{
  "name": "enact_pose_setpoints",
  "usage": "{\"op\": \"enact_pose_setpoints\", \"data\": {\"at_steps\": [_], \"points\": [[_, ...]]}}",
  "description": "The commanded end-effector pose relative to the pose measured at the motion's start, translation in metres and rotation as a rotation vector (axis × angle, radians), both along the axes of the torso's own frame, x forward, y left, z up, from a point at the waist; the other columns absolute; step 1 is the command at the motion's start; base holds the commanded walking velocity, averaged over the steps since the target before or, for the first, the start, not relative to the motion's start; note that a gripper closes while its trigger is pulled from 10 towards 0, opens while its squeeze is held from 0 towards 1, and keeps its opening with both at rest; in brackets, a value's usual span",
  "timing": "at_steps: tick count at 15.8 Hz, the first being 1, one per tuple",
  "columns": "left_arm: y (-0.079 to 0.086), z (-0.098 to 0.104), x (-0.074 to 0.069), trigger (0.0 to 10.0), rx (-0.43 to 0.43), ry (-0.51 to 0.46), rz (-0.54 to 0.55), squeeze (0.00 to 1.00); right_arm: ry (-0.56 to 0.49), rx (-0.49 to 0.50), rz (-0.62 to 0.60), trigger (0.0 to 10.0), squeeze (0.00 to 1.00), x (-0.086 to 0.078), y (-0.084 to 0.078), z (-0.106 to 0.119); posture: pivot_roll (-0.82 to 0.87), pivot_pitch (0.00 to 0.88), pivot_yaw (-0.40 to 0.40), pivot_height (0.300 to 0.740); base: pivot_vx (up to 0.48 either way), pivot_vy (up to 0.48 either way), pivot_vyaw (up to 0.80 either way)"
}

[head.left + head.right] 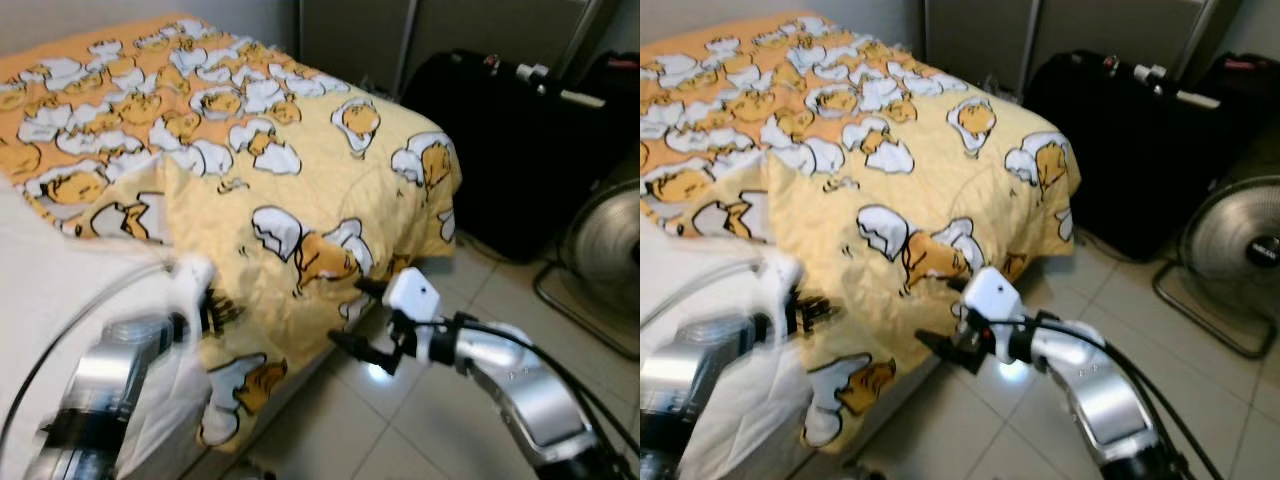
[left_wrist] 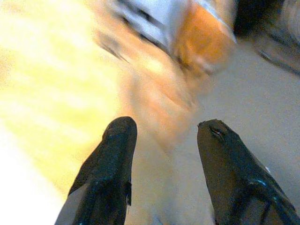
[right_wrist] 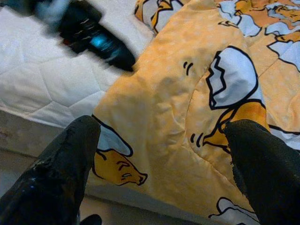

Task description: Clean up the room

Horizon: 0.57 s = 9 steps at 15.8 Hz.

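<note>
Both grippers open: left gripper [image 1: 222, 308] blurred at yellow egg-print blanket [image 1: 300, 190] edge, right gripper [image 1: 362, 318] lower centre; risk: blurred grab misses fold, blanket slides floorward.

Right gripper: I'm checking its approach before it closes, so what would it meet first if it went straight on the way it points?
Most likely the yellow blanket hanging over the bed's edge: it lies straight ahead of the right gripper, whose jaws stand open. How near it is cannot be told.

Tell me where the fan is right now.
The fan stands on the tiled floor at the far right of the head views, beside the black suitcase, right of the bed's foot.
</note>
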State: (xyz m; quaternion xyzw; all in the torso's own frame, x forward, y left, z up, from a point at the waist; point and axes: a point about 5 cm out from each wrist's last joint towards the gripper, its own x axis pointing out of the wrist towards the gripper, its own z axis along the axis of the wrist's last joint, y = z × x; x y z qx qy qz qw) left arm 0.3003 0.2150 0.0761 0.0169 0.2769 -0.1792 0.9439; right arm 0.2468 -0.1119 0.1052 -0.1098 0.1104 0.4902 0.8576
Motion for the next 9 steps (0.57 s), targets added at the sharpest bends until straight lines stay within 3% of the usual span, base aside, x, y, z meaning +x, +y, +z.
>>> {"op": "enact_pose_setpoints", "data": {"at_steps": [1,5,6,7,9], "points": [[0.008,-0.006,0.005,10.0,0.022,-0.021,0.075,1.00,-0.004,0.003,-0.014,10.0,0.00,0.001,-0.001,0.001,-0.05,0.006,0.005,0.740,0.000,0.000,0.00],[0.030,-0.018,0.022,10.0,0.162,-0.046,0.292,0.97,-0.024,0.013,-0.057,10.0,0.00,0.004,0.001,0.005,-0.08,0.030,0.015,0.740,0.000,0.000,0.00],[0.033,-0.020,0.024,10.0,0.114,-0.046,0.348,0.08,-0.024,0.014,-0.064,10.0,0.00,0.003,0.001,0.005,-0.08,0.032,0.016,0.740,0.000,0.000,0.00],[0.032,-0.022,0.024,10.0,0.079,-0.041,0.366,0.00,-0.023,0.016,-0.067,10.0,0.00,0.002,0.001,0.005,-0.09,0.047,0.018,0.740,0.000,0.000,0.00],[0.028,-0.026,0.027,10.0,0.047,-0.054,0.384,0.00,-0.019,0.017,-0.074,10.0,0.00,0.000,0.000,0.005,-0.11,0.074,0.018,0.740,0.000,0.000,0.00]]}}
